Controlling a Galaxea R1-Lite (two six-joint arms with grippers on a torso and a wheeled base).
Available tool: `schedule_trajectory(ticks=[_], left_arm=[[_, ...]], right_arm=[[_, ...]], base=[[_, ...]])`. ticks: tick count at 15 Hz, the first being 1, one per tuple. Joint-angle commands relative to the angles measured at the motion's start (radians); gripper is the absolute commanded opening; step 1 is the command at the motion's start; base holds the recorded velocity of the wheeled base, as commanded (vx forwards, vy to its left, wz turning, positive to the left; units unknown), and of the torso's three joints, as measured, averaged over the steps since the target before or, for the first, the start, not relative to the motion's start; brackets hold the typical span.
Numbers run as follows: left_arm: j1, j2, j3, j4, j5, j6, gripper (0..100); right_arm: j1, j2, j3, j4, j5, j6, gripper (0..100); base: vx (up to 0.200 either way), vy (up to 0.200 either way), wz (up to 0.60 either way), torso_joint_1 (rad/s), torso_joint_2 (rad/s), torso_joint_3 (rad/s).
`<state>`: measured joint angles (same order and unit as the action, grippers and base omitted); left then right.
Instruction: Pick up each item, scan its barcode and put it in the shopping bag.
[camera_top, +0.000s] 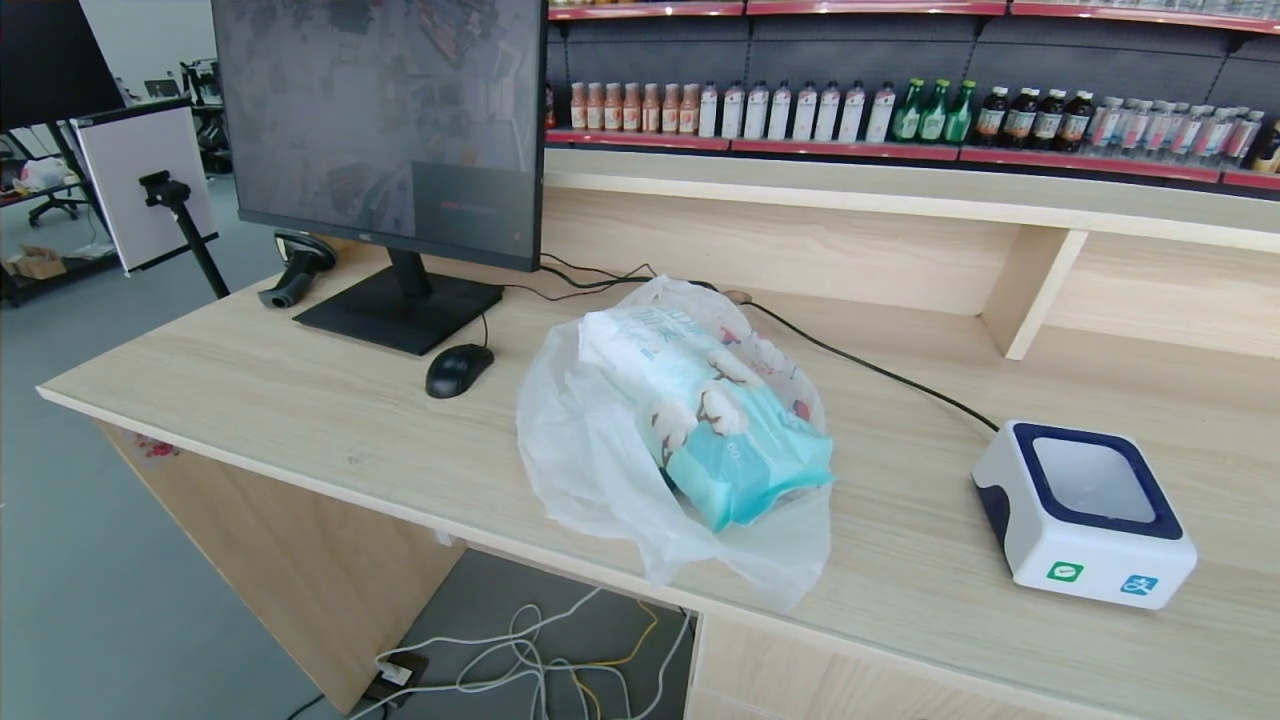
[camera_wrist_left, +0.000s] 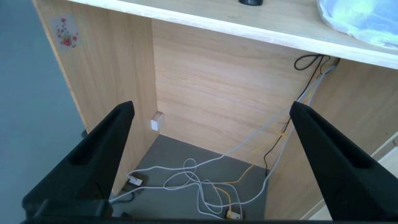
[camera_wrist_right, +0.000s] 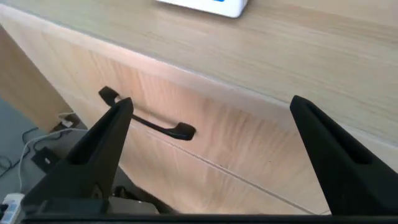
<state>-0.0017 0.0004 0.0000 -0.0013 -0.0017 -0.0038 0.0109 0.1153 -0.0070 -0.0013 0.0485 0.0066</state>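
Nearest, the left jaws hang below the bench's front edge, spread wide with nothing between them, over loose cables on the floor under the bench. The right jaws are spread wide too and hold nothing; they sit in front of a drawer with a black handle.

On the bench, close to its near edge, lies the translucent shopping bag. In it lies a teal-and-white soft pack, its near end at the bag's mouth. The white-and-blue barcode scanner box stands well to the right. A black mouse lies just left of the bag. Farther back stands a monitor, with a handheld scanner on its far left. Beyond the bench run shelves of bottles.
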Motion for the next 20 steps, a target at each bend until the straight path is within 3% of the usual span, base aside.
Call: schedule_trajectory(ticks=[1, 8, 12, 16, 20], left_arm=[[0.000, 0.000, 0.000, 0.000, 0.000, -0.001, 100], [0.000, 0.000, 0.000, 0.000, 0.000, -0.002, 100], [0.000, 0.000, 0.000, 0.000, 0.000, -0.001, 100], [0.000, 0.000, 0.000, 0.001, 0.000, 0.002, 100], [0.000, 0.000, 0.000, 0.003, 0.000, 0.002, 100]], right_arm=[[-0.006, -0.111, 0.007, -0.002, -0.013, 0.003, 100], [-0.006, -0.115, 0.007, 0.000, -0.018, 0.007, 100], [-0.006, -0.115, 0.007, 0.000, -0.016, 0.001, 100], [-0.006, -0.115, 0.007, 0.000, -0.016, 0.000, 100], [-0.006, -0.115, 0.007, 0.000, -0.016, 0.001, 100]], base=[[0.000, 0.000, 0.00, 0.000, 0.00, 0.000], [-0.171, 0.000, 0.00, -0.001, 0.00, 0.001], [-0.200, 0.000, -0.60, 0.005, 0.00, 0.002], [0.000, 0.000, -0.60, 0.000, 0.00, 0.001], [0.000, -0.150, 0.00, 0.005, 0.00, 0.001]])
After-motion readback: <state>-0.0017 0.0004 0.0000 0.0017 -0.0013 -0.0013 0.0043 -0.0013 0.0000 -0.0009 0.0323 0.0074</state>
